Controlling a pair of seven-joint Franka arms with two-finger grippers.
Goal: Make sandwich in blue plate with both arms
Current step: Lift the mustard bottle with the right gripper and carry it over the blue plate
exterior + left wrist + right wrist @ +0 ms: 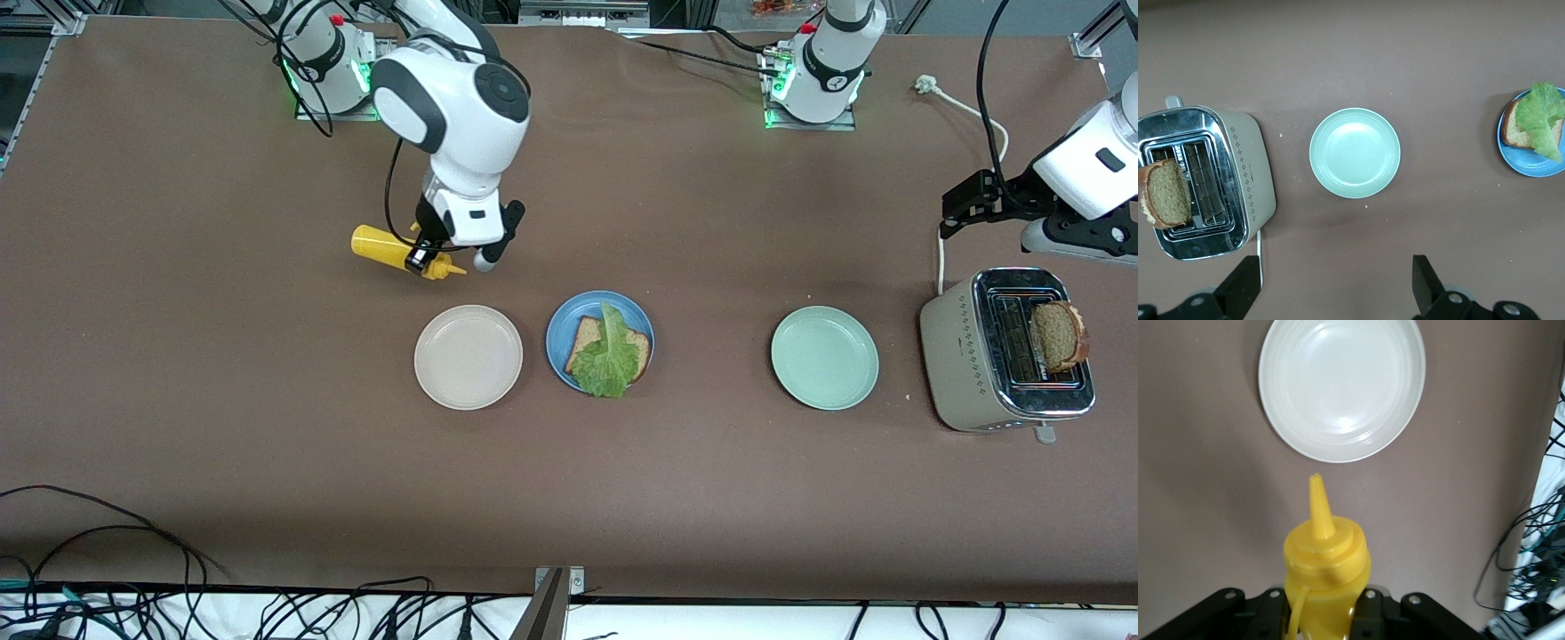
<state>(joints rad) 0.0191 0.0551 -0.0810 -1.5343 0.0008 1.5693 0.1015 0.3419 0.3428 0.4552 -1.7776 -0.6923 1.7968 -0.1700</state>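
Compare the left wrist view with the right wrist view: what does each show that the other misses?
Only the left wrist view shows the toaster with a bread slice in its slot, the mint plate, and the blue plate holding bread and lettuce. Only the right wrist view shows the mustard bottle and the beige plate. Both share just the brown table.
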